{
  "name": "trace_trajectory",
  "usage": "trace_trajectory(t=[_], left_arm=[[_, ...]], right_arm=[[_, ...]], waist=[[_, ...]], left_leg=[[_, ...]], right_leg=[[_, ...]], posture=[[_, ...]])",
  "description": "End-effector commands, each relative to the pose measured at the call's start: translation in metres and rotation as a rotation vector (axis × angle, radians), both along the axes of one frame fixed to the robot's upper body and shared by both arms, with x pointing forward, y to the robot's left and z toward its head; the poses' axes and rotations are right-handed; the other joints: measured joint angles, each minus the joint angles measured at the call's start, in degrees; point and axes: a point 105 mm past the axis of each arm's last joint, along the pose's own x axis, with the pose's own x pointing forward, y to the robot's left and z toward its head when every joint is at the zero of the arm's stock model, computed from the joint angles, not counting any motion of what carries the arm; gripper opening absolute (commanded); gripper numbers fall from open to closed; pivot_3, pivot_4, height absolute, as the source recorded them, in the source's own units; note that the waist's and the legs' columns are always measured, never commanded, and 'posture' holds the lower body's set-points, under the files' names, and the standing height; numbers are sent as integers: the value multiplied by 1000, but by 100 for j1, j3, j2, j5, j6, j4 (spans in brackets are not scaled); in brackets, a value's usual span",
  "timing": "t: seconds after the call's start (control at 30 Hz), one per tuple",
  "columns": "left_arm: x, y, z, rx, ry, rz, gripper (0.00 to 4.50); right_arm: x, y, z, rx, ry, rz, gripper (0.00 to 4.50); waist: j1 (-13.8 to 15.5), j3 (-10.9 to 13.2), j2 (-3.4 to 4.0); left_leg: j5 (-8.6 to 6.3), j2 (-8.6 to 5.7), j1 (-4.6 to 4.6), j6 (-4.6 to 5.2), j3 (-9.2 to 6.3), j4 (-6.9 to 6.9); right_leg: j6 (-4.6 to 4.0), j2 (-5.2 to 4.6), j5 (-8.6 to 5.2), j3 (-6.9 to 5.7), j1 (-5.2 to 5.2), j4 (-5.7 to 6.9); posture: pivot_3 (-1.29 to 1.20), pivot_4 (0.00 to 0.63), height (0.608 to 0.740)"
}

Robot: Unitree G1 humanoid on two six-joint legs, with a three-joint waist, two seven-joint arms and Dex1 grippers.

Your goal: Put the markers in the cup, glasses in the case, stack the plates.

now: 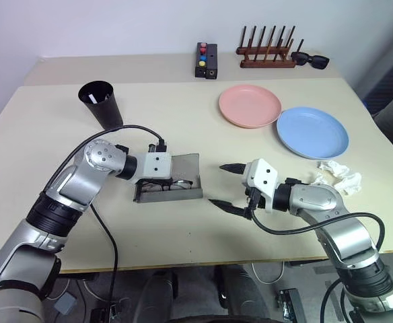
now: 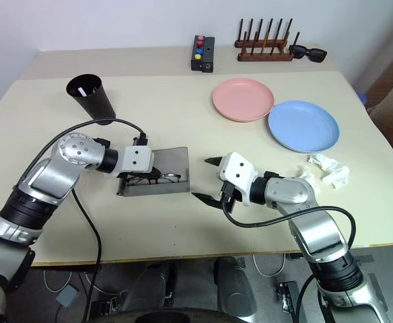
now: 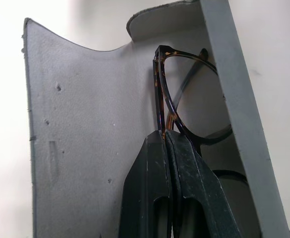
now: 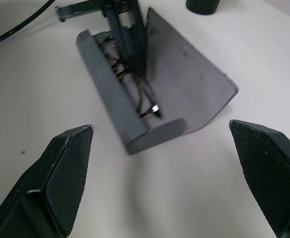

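My left gripper (image 3: 167, 141) is pinched tight on the frame of the glasses (image 3: 184, 94), its two black fingers pressed together around the thin tortoiseshell rim. The glasses sit inside the open grey case (image 1: 183, 176), lenses down in the tray, with the lid leaning back behind them. My right gripper (image 1: 227, 187) stands spread wide and empty, just beside the near end of the case, pointing at it across a strip of bare table (image 1: 183, 235).

In my judgement the step in hand is settling the glasses into the case and then shutting it. To do that well I would let the frame come to rest fully inside the tray before loosening the left fingers, then draw them straight out so they do not drag the frame back up. The right gripper looks well placed to steady the case or tip the lid over; I would keep it low and approach the lid edge, not the lenses.

Further out, the black cup (image 1: 101, 101) stands upright at the far left of the table with a white marker (image 2: 82, 91) showing inside it; whether both markers are in there I cannot tell. The pink plate (image 1: 249, 105) and blue plate (image 1: 312, 132) lie side by side at the far right, edges nearly touching, not yet stacked.
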Motion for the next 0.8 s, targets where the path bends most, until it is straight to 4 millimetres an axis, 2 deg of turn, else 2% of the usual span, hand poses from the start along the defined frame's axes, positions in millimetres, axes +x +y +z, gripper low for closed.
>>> trace_trajectory(t=[0.03, 0.27, 0.5, 0.57, 0.7, 0.8], left_arm=[[-1, -7, 9, -39, -22, -15, 22], [-8, -6, 9, -43, 1, -47, 22], [10, 2, 31, -131, -8, 66, 22], [14, 6, 43, -183, 1, 92, 22], [26, 15, 81, -352, -3, 167, 22], [48, 39, 102, -394, -83, 298, 22]], right_arm=[[-4, 8, 12, 21, -49, 31, 4500], [-2, 7, 10, 14, -51, 19, 4500], [-2, 6, 12, 18, -60, 12, 4500], [-1, 7, 14, 22, -66, 9, 4500], [-2, 8, 17, 28, -79, 10, 4500], [-5, 10, 21, 37, -88, 23, 4500]], waist=[[6, 0, 0], [6, 0, 0], [4, 0, 0], [5, 0, 0], [0, 0, 0], [2, -1, -1]], left_leg=[[0, 0, 0, 0, 0, 0], [0, 0, 0, 0, 0, 0], [0, 0, 0, 0, -1, 0], [0, 0, 0, 0, -1, 0], [0, 0, -1, 0, -2, 1], [0, -1, -1, 0, -4, 2]], right_leg=[[0, 0, 0, 0, 0, 0], [0, 1, 0, 0, 0, 0], [0, 1, 0, -1, 0, 1], [0, 2, 0, -3, 0, 1], [0, 2, 0, -3, 0, 1], [0, 2, 0, -5, 0, 2]], posture=[[0, 150, 735], [0, 150, 735], [0, 150, 735], [0, 150, 735], [0, 150, 735], [0, 150, 735]])
